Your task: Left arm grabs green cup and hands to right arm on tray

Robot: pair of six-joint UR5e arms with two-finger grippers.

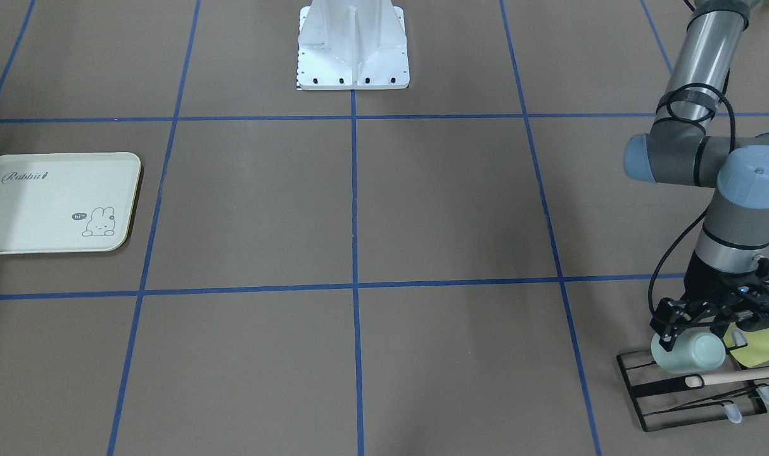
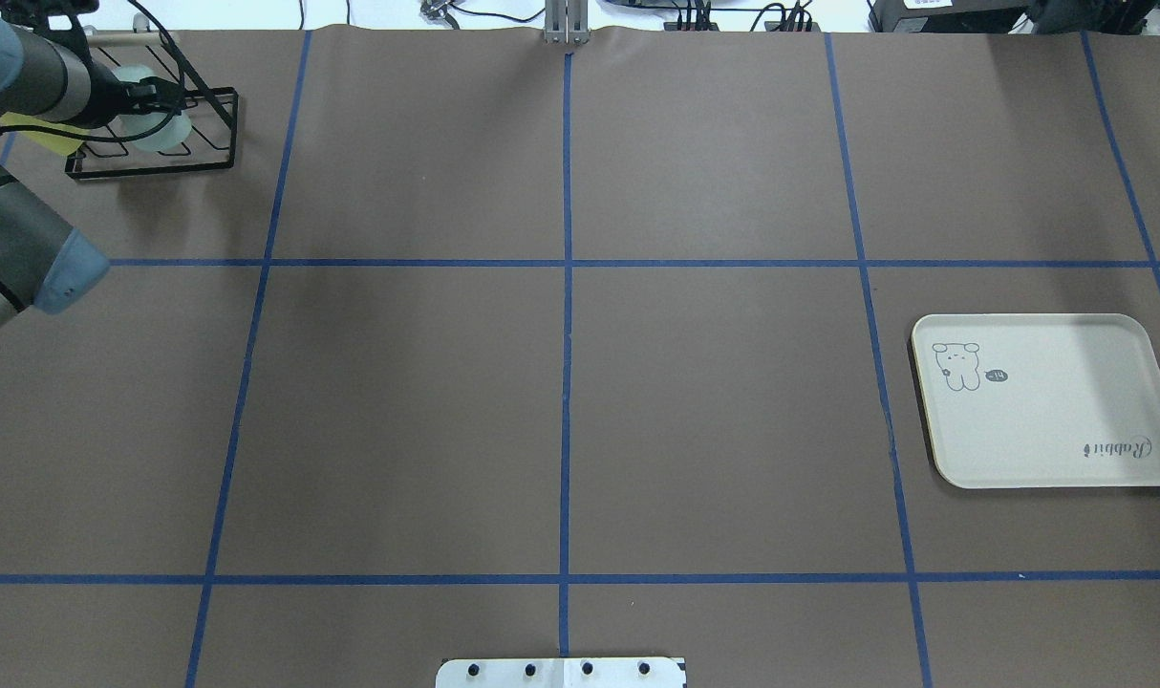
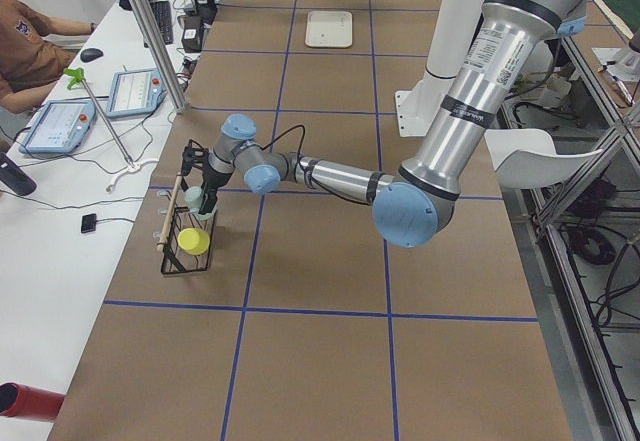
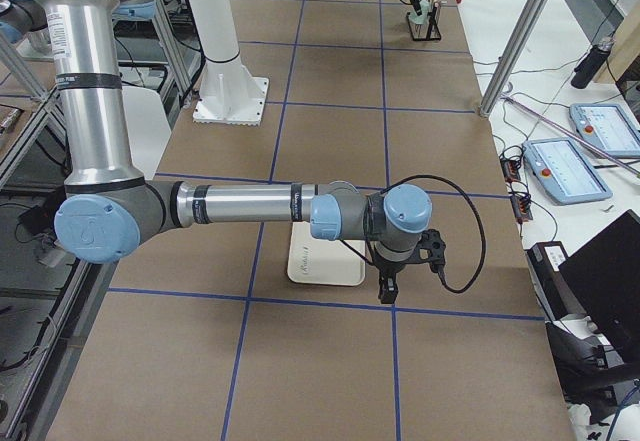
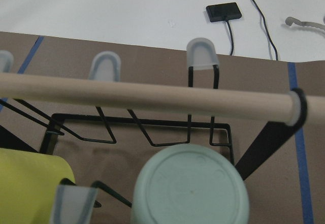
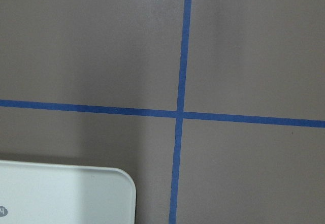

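The pale mint green cup (image 1: 695,356) rests on a black wire rack (image 1: 650,405) at the table's far left corner; it also shows in the overhead view (image 2: 167,129). In the left wrist view its round base (image 5: 190,191) fills the bottom middle. My left gripper (image 1: 692,326) hangs right over the cup with spread jaws; I cannot tell if they touch it. The cream tray (image 2: 1058,420) lies bare on the right side. My right gripper (image 4: 387,289) hovers just past the tray's edge (image 4: 325,266); it is open.
A yellow-green cup (image 1: 764,345) sits on the same rack beside the green one. A wooden dowel (image 5: 142,96) runs across the rack's top, just beyond the green cup. Capped wire pegs (image 5: 202,54) stand behind it. The white base mount (image 1: 353,50) is at mid-table.
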